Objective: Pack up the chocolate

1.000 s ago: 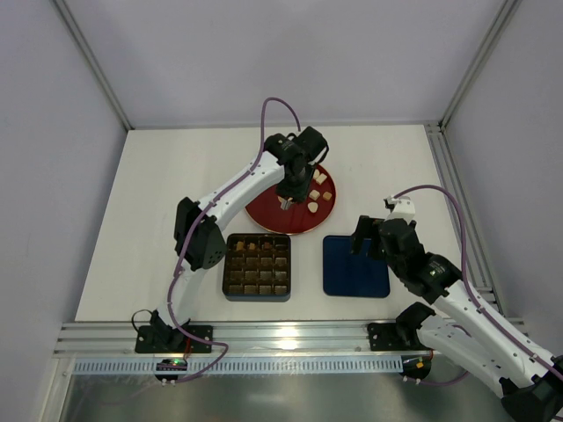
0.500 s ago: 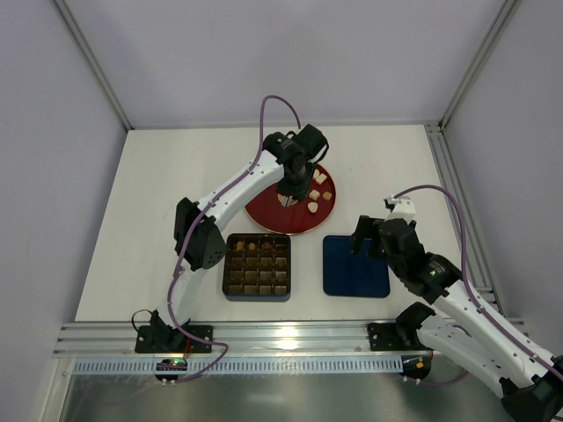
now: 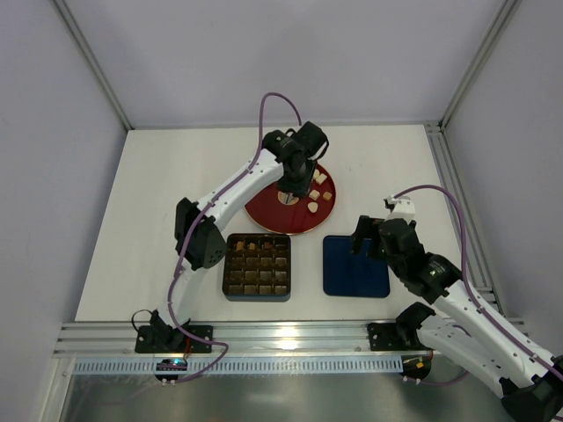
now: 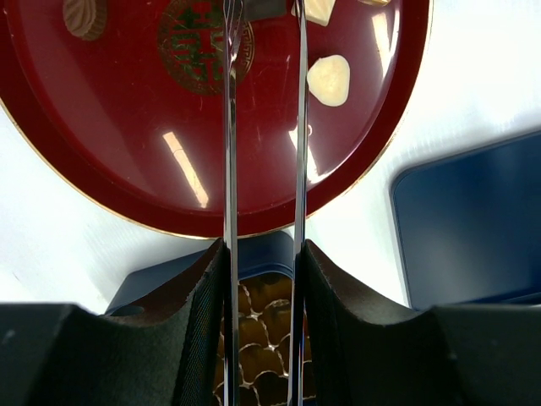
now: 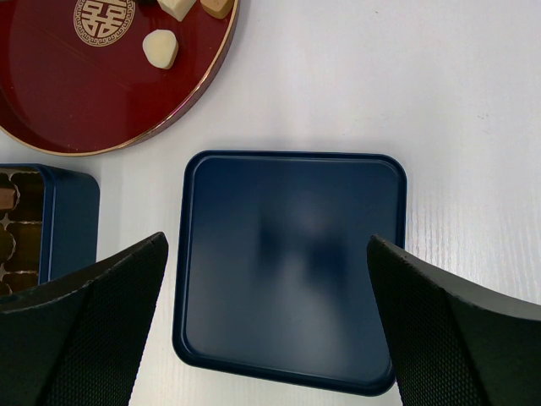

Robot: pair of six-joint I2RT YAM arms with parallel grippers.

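Note:
Cream-white chocolates [image 3: 314,195] lie on the red round plate [image 3: 264,215]; one shows in the left wrist view [image 4: 328,79] and in the right wrist view [image 5: 160,47]. A brown chocolate [image 4: 84,15] lies at the plate's left side. The blue box [image 3: 258,297] holds several dark brown chocolates in its cells. My left gripper [image 3: 286,195] hovers over the plate; its thin metal fingers [image 4: 230,169] stand narrowly apart on a small dark chocolate [image 4: 264,8] at the frame's top edge. My right gripper [image 3: 369,237] is open and empty above the blue lid.
The dark blue square lid [image 3: 355,265] lies flat to the right of the box, also in the right wrist view [image 5: 292,262]. A gold emblem [image 5: 103,19] marks the plate's centre. Metal rails run along the table's near and right edges.
My left gripper has shifted slightly toward the far side over the plate and seems a little higher. The right arm has not moved.

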